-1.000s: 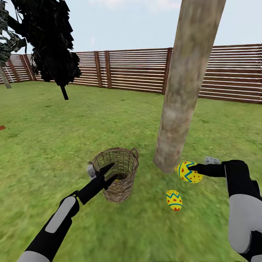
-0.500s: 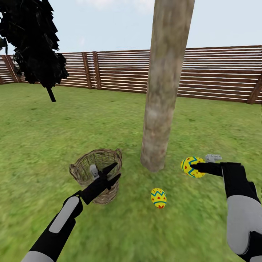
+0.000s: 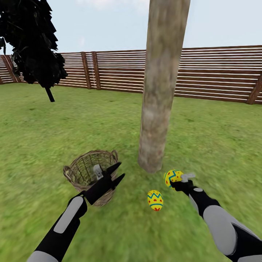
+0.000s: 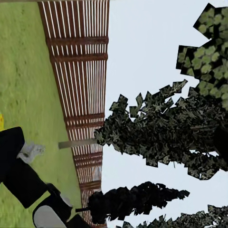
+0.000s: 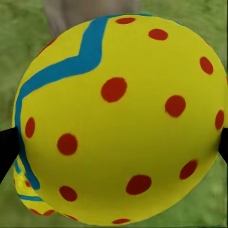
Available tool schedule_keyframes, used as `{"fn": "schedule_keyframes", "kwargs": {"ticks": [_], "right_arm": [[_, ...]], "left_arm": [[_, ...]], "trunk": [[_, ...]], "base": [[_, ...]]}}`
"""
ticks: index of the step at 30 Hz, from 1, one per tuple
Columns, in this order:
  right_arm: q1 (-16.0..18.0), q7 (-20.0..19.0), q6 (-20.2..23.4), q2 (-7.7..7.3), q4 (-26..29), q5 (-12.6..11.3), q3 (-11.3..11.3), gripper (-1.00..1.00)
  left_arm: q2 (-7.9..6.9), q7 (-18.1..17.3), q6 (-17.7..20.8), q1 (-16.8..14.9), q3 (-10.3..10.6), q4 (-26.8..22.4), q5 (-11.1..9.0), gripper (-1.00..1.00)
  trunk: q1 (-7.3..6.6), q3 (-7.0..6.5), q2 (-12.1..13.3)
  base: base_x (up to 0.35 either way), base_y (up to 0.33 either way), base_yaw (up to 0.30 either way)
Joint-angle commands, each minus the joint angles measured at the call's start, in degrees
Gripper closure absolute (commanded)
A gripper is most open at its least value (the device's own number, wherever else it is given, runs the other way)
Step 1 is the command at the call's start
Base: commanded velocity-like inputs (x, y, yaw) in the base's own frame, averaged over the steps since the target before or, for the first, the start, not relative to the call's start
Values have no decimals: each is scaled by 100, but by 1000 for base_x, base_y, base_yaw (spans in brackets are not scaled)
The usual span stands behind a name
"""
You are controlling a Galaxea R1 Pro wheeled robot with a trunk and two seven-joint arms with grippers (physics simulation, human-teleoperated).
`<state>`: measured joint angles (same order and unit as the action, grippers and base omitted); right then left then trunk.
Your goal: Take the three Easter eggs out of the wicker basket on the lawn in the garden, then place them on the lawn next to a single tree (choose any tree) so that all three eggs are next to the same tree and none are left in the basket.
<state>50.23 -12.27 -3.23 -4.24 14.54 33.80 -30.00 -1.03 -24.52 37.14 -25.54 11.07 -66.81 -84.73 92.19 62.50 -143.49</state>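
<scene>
- A wooden slat fence (image 3: 203, 80) with brown posts runs along the far edge of the garden.
- A narrow tree with black leaves (image 3: 32, 47) stands at the far left, before the fence.
- Pale blue sky (image 3: 105, 25) with thin clouds is above the fence.

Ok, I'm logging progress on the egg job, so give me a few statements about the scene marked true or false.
1. The right gripper holds an Easter egg. True.
2. One egg on the lawn lies near the tree. True.
3. The wicker basket lies tipped on its side. False: it stands upright.
4. The left gripper carries an egg. False: it is open and empty, beside the basket.
5. The tree trunk stands between the basket and the fence. False: the basket sits to the trunk's left.
</scene>
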Motion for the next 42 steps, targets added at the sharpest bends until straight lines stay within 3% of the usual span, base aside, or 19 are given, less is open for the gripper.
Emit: {"fn": "schedule_keyframes", "kwargs": {"ticks": [1, 5, 8, 11, 12, 14, 19, 24, 32, 42], "right_arm": [[4, 178, -74, 5, -86, 46, -50, 100], [-119, 451, -187, 35, -224, 24, -50, 100], [-248, 989, -422, 46, -291, 16, -48, 100], [-318, 1066, -546, 128, -460, 29, -44, 100], [-319, 1072, -612, 149, -469, 41, -42, 100], [-321, 1077, -695, 195, -470, 36, -48, 100], [-321, 1078, -823, 202, -476, 34, -49, 100], [-413, 1078, -869, 202, -595, 33, -50, 100], [-391, 1297, -872, 173, -553, -18, -76, 100], [-391, 1384, -1067, 195, -558, -18, -76, 100]], "left_arm": [[-3, 0, 21, -3, 9, 1, -41, -100], [-3, -6, 21, -3, 9, 1, -50, -100], [-3, -9, 21, -3, 9, -7, -51, -100], [0, -7, 22, -3, 16, -12, -47, -100], [3, -8, 22, -3, 56, -25, -43, -100], [6, -8, 21, -3, 448, -122, -48, -100], [55, -9, 21, -3, 644, -146, -58, -100], [219, 7, 15, -3, 660, -114, -19, -100], [234, 9, 21, -3, 660, -91, -17, -100], [234, -9, 21, -3, 660, -84, -43, -100]], "trunk": [[1, 5, -2], [1, 5, -2], [1, 5, -2], [4, 27, -3], [6, 49, -5], [11, 93, -7], [24, 204, -14], [37, 315, -21], [58, 492, -31], [58, 492, -31]], "base": [[153, -147, 0], [36, -34, 0], [2, -2, 0], [0, 0, 0], [0, 0, 0], [0, 0, 0], [0, 0, 0], [0, 0, 0], [0, 0, 0], [110, -48, 0]]}}
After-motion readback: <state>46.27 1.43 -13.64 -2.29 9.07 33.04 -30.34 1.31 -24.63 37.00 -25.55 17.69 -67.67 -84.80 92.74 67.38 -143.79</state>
